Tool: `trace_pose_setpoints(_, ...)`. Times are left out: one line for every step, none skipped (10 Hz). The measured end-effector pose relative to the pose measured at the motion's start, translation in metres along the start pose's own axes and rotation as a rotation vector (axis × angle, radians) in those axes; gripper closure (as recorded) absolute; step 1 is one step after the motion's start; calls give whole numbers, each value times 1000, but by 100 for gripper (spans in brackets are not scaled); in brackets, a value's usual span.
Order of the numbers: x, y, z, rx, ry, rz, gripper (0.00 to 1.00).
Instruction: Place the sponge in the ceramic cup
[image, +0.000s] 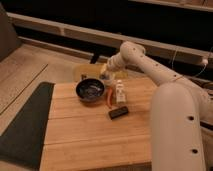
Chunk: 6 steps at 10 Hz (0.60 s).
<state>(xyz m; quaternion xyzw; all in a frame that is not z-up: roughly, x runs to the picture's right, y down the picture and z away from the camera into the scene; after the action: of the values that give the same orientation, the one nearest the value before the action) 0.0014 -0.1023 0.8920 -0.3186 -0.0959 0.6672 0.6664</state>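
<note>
Wooden tabletop ahead: the gripper sits at the dark bowl's one o'clock, and whether it clamps anything I cannot tell. I count one bowl, one white bottle and one black block.

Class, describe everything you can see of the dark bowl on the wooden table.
The bowl is round, dark and glossy-looking, and it stands upright with its mouth up. Pale bluish patches show inside; I cannot tell whether they are contents or reflections. It sits on the wooden table near the back edge. An orange item lies close beside it; I cannot tell whether they touch. The hand hovers just behind its rim.
</note>
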Motion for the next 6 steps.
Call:
trace_pose_setpoints(-1,-1,0,3,1,1,31)
trace_pose_setpoints(-2,-2,-1,5,2,1,31)
trace_pose_setpoints(-3,-3,-1,7,2,2,31)
trace_pose_setpoints(-4,-4,-2,7,2,3,31)
trace_pose_setpoints(-5,-4,-2,7,0,4,31)
trace_pose_setpoints(-6,-3,-3,7,0,1,31)
